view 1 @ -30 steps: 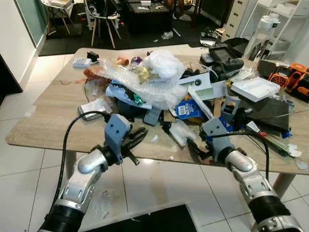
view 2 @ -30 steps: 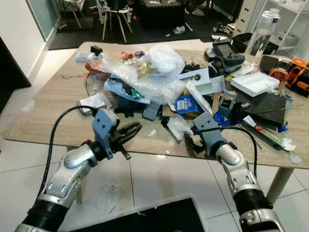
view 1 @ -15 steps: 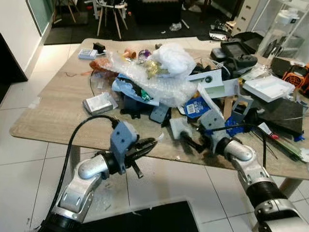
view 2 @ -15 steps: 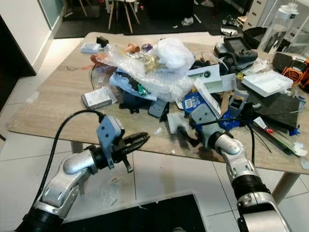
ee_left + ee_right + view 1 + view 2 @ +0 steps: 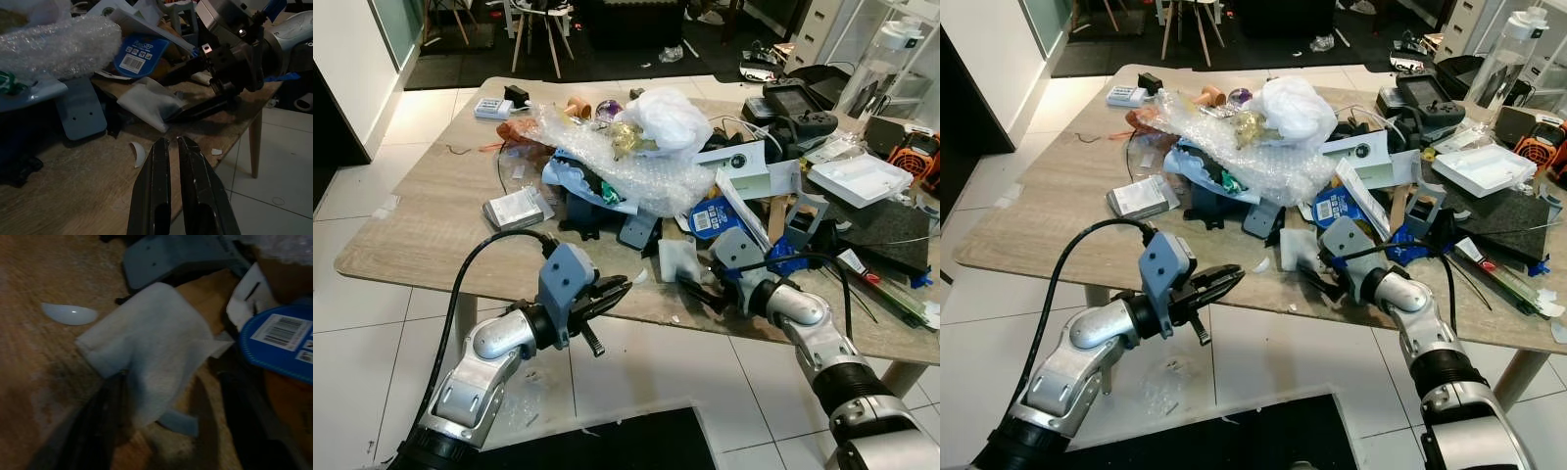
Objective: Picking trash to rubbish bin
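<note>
At the near edge of a cluttered wooden table (image 5: 421,230), a humanoid robot works at clearing trash. Nearest, at about 7 o'clock in the head view, the left gripper (image 5: 612,294) hangs just off the table's front edge, its two black fingers pressed almost together on nothing and pointing toward 2 o'clock. A little farther in, at 4 o'clock, the right gripper (image 5: 693,291) reaches onto the tabletop with its fingers spread, straddling the near corner of a crumpled white tissue (image 5: 677,258); in the dim, blurred right wrist view the fingers appear to lie either side of that tissue (image 5: 149,350) without yet pinching it, though contact cannot be confirmed. The tissue lies flat near the front edge, directly ahead of the right fingertips, its long axis roughly in line with them, so the right arm is clearly the nearer one for the pick. A small white shard (image 5: 139,153) lies on the wood beside it. Beyond, toward 12 o'clock, rises a heap of bubble wrap (image 5: 636,171) and a blue barcode label (image 5: 709,217).
</note>
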You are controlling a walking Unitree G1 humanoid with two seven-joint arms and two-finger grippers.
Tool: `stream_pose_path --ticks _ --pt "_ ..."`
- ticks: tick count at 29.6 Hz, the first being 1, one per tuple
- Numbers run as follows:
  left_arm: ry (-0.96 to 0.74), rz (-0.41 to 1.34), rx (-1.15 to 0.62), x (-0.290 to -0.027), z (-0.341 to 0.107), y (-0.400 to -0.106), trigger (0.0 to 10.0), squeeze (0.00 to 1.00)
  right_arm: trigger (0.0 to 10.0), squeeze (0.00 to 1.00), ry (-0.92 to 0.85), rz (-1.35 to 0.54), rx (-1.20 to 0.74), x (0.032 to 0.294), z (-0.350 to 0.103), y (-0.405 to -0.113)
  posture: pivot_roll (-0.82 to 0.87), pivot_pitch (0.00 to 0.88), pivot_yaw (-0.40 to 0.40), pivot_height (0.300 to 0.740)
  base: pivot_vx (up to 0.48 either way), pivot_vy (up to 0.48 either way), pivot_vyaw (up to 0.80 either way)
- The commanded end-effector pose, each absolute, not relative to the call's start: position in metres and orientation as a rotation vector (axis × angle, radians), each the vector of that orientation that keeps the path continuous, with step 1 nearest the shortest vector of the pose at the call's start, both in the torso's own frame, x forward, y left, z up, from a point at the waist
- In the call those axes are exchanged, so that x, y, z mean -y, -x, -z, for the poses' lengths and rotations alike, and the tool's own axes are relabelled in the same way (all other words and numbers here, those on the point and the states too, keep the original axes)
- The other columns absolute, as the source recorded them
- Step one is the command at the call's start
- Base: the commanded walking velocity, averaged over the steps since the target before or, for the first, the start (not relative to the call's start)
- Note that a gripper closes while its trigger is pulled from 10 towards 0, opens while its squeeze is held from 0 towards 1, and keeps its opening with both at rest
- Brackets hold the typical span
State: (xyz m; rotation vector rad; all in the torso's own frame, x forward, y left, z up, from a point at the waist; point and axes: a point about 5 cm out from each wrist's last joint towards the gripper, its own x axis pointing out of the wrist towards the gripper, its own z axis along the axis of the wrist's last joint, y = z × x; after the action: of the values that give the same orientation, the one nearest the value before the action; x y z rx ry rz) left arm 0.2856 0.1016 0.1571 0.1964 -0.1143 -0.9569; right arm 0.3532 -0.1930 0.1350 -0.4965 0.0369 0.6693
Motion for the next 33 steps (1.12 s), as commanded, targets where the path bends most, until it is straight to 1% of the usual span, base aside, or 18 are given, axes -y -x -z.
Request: stream_pose_path --ticks 1,12,18,20,24,26,30,33 --pt "-0.2 0.985 0.095 -0.1 -0.155 -0.283 10.0 0.0 0.0 0.0 0.482 -0.678 -0.16 0.203 -0.11 -0.343 -0.05 0.165 -0.016 0.74 0.0 0.0 0.0" --pt "-0.206 0.989 0.088 -0.099 -0.154 -0.285 10.0 0.0 0.0 0.0 0.457 -0.695 -0.16 0.205 -0.107 -0.34 -0.06 0.15 -0.018 0.74 0.0 0.0 0.0" --pt "-0.217 0.974 0.088 -0.1 -0.152 -0.288 10.0 0.0 0.0 0.0 0.415 -0.677 -0.147 0.203 -0.101 -0.335 -0.05 0.131 -0.019 0.74 0.0 0.0 0.0" --pt "-0.221 0.971 0.096 -0.101 -0.155 -0.291 10.0 0.0 0.0 0.0 0.394 -0.672 -0.13 0.2 -0.1 -0.335 -0.05 0.129 -0.019 0.74 0.0 0.0 0.0" --pt "-0.213 0.934 0.129 -0.104 -0.163 -0.298 10.0 0.0 0.0 0.0 0.33 -0.589 0.06 0.177 -0.121 -0.339 -0.07 0.107 -0.015 0.74 0.0 0.0 0.0" --pt "-0.201 0.908 0.14 -0.105 -0.165 -0.301 10.0 0.0 0.0 0.0 0.286 -0.554 0.129 0.169 -0.129 -0.339 -0.07 0.116 -0.011 0.74 0.0 0.0 0.0" --pt "-0.19 0.899 0.136 -0.105 -0.162 -0.302 10.0 0.0 0.0 0.0 0.273 -0.548 0.213 0.15 -0.141 -0.334 -0.07 0.122 0.001 0.74 0.0 0.0 0.0" --pt "-0.19 0.899 0.136 -0.105 -0.162 -0.302 10.0 0.0 0.0 0.0 0.27 -0.543 0.227 0.146 -0.143 -0.333 -0.08 0.123 0.005 0.74 0.0 0.0 0.0"
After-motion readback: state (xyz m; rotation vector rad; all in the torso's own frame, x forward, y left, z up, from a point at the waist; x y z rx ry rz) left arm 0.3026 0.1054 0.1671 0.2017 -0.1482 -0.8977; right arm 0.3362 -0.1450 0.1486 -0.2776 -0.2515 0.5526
